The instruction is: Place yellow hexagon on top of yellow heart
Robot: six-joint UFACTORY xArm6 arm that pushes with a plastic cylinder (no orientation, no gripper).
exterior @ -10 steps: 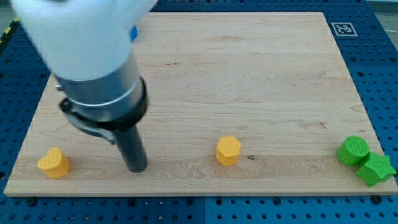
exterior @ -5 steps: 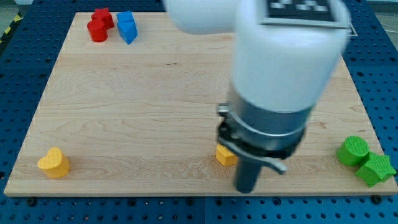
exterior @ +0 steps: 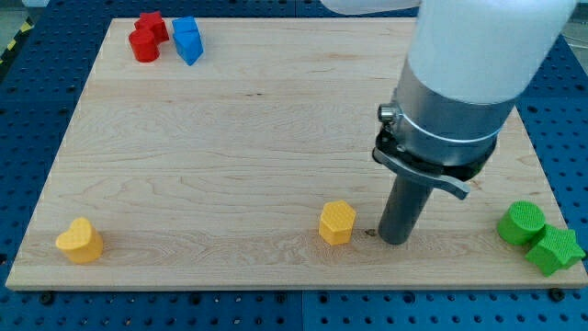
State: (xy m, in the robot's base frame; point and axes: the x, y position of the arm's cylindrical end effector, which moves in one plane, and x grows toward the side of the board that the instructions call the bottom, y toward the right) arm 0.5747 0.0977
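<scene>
pale, fine-grained wooden board [exterior: 276,138] lies on a blue perforated metal base [exterior: 28,110] and takes up most of the view. next in size, the arm's white and grey cylinder stands over the board's right half and narrows to a straight dark rod; my tip [exterior: 394,241] rests on the wood just to the right of the small yellow plastic hexagon block [exterior: 337,222], near it but apart, with a little bare wood between. the rod carries and grasps nothing.

the yellow plastic heart block [exterior: 79,241] sits far off at the view's bottom left, well apart from the hexagon, so the task looks barely begun: i judge the whole leftward push is left.

smooth matte blocks make up the rest: a green cylinder [exterior: 521,223] touching a green star [exterior: 554,251] at bottom right, red blocks [exterior: 145,37] beside a blue block [exterior: 187,39] at top left, shapes unclear.
</scene>
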